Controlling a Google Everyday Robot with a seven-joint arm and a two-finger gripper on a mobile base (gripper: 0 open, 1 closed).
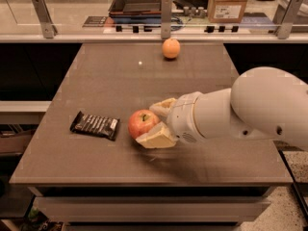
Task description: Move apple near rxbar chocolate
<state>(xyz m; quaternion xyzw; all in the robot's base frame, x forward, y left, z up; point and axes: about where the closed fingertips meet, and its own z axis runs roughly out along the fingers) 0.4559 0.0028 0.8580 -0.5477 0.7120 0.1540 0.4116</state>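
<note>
While opening around apple (142,123), gripper (147,125) near bar (95,125), on its right in view. Apple just beside bar, narrow strip of table (120,81) between, not touching. Orange (171,48) well apart from bar, farther back and rightward.

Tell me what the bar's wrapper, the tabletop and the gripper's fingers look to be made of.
The rxbar chocolate wrapper: probably thin plastic or foil film, dark with a slight sheen. The table: likely laminate or coated wood, matte grey-brown with one small glint. The gripper, opening around the apple beside the bar: fingers pale cream and matte, perhaps rubber or foam; unsure.
</note>
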